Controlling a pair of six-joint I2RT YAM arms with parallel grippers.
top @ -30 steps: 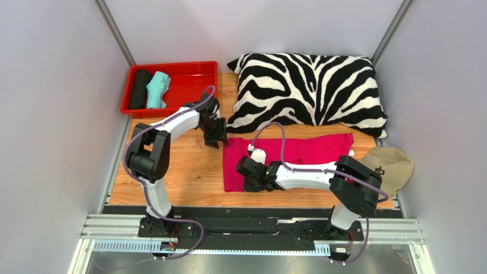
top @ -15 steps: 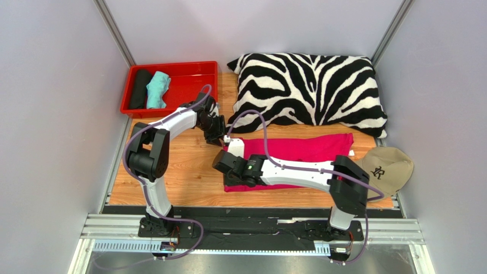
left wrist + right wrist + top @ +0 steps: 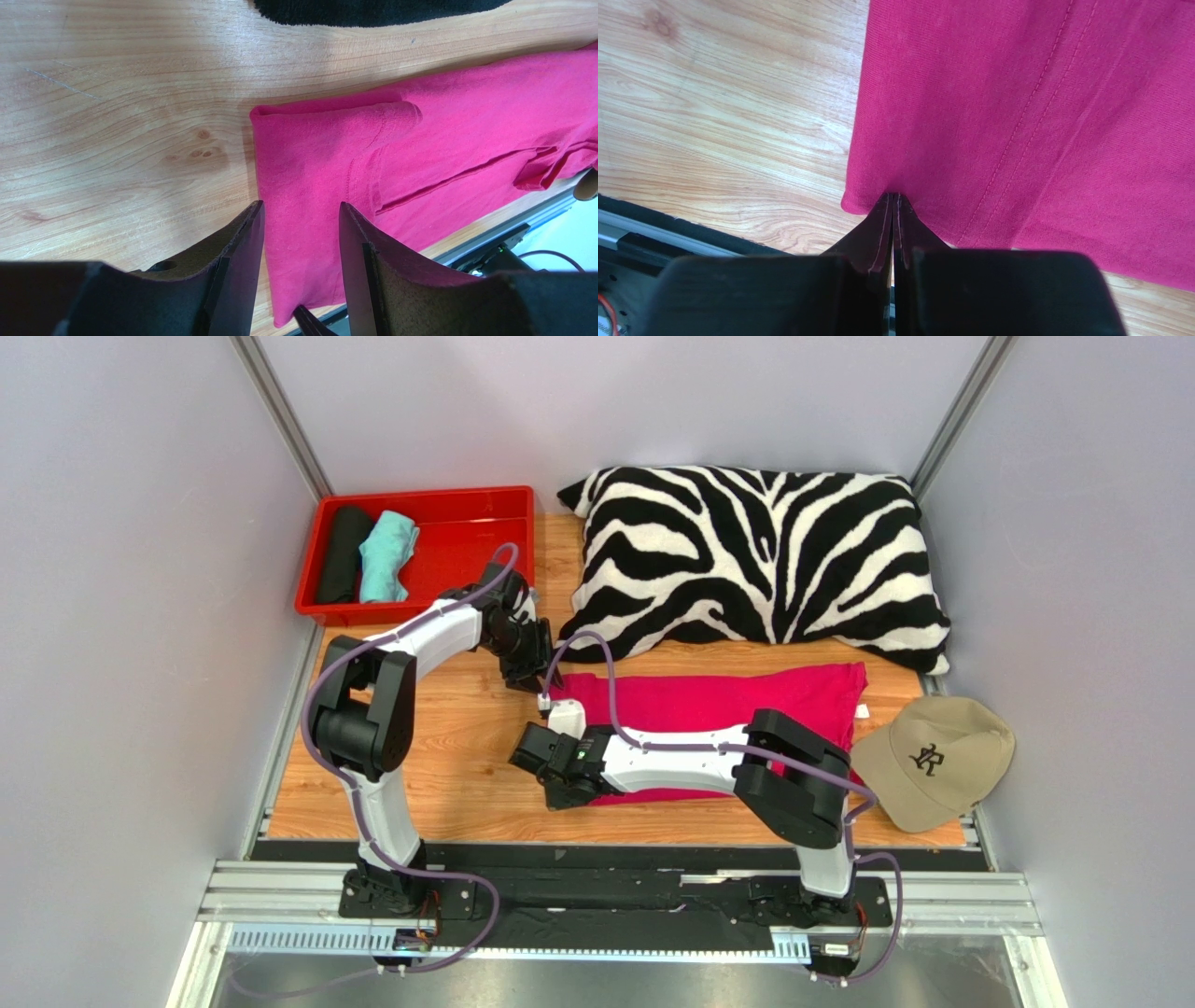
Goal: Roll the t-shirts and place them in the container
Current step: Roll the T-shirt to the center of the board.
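**Two rolls done, pink shirt not yet begun**

Overhead view: a black roll (image 3: 341, 553) and a teal roll (image 3: 386, 556) lie side by side in the red tray (image 3: 421, 494), upper left of frame (I count these as finished). The pink t-shirt (image 3: 730, 703) lies flat at centre, folded into a long band just below the striped pillow (image 3: 758, 546), and no turn of a roll shows.

The right gripper (image 3: 893, 199) has its jaws pressed together at the shirt's lower-left hem. I cannot tell whether cloth is caught. The left gripper (image 3: 300, 210) hangs with jaws apart over the same end.

Left to do: roll this shirt, then probably tray it.
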